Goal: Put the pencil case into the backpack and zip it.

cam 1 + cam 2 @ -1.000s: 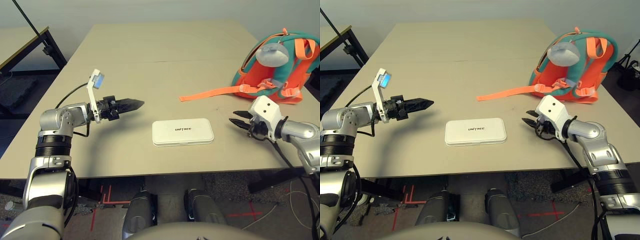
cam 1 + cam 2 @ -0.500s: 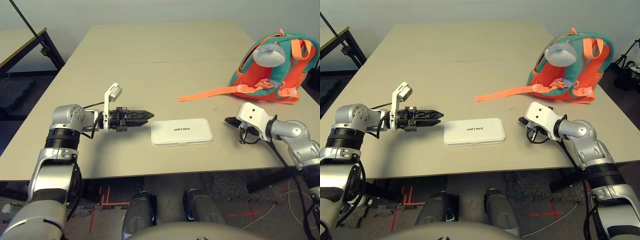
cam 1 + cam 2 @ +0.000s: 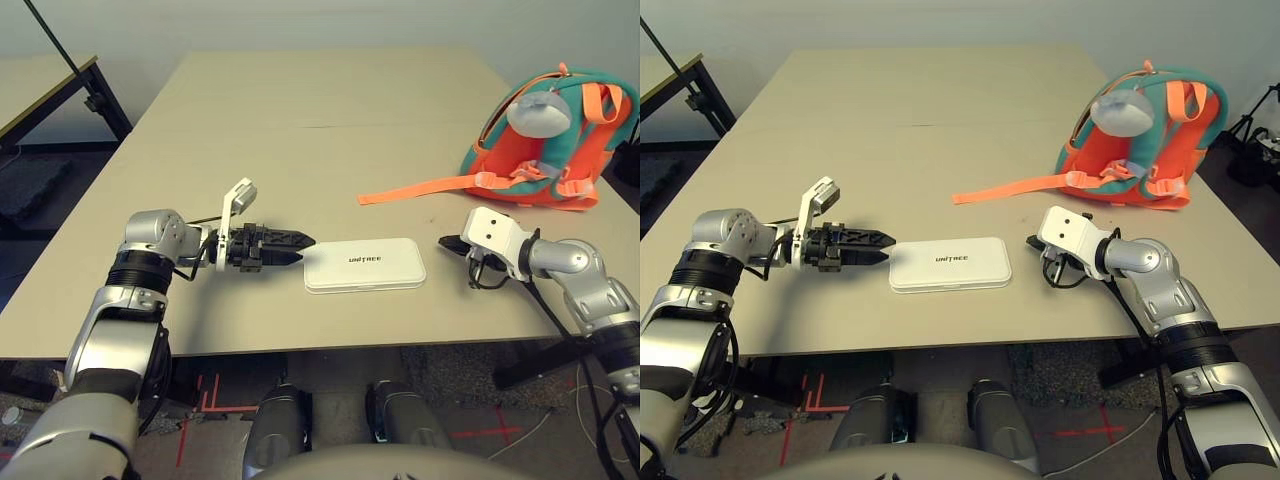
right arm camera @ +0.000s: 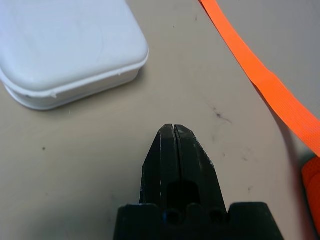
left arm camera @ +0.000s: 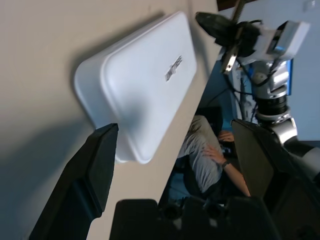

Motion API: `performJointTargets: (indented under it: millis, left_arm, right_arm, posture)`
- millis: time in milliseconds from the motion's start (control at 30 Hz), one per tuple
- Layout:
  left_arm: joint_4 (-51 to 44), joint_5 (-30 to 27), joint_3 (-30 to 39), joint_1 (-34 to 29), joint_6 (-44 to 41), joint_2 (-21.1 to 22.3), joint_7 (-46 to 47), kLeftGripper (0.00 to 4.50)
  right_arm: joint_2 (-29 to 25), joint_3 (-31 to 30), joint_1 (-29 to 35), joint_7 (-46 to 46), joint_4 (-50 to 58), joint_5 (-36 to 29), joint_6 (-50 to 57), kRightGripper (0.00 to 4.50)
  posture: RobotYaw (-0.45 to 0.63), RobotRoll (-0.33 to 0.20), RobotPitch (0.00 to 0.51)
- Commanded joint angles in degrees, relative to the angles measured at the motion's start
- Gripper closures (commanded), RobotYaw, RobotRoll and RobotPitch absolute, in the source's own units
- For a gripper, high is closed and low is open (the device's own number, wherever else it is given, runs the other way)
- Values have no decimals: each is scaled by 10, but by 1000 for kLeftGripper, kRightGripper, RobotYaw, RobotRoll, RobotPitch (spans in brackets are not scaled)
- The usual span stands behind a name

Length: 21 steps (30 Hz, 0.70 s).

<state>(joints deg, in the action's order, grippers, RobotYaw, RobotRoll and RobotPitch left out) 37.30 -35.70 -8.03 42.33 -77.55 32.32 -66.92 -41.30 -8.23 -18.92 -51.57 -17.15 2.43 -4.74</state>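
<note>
I see the pencil case [image 3: 364, 265] lying flat on the table [image 3: 300, 110], near the front edge and roughly midway along it, lettering facing up. The left gripper [image 3: 305, 249] sits low over the table just beside the case's left short end, pointing at it; its fingers [image 5: 92, 170] stand wide apart, the left one's tip overlapping that end in the left wrist view and the right one well off to the right of the case, and I cannot tell whether either touches the case. The right gripper [image 3: 446, 243] is near the case's right short end, apart from it, with its fingers [image 4: 175, 157] pressed together on nothing. The backpack [image 3: 545, 135] lies toward the far right corner of the table, well apart from the case, with one orange strap [image 3: 420, 187] trailing across the tabletop toward the middle.
</note>
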Motion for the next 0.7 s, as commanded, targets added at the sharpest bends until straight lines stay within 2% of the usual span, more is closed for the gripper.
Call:
performJointTargets:
  millis: [33,700]
  left_arm:
    - [13,13,-10,-1,6,1,-10,0]
    - [83,73,-34,0,54,-20,-25,0]
  right_arm:
    - [-7,4,8,-2,4,3,-7,4472]
    - [-7,-3,26,-6,23,1,0,4472]
  posture:
    - [-170,0,15]
    - [-190,0,9]
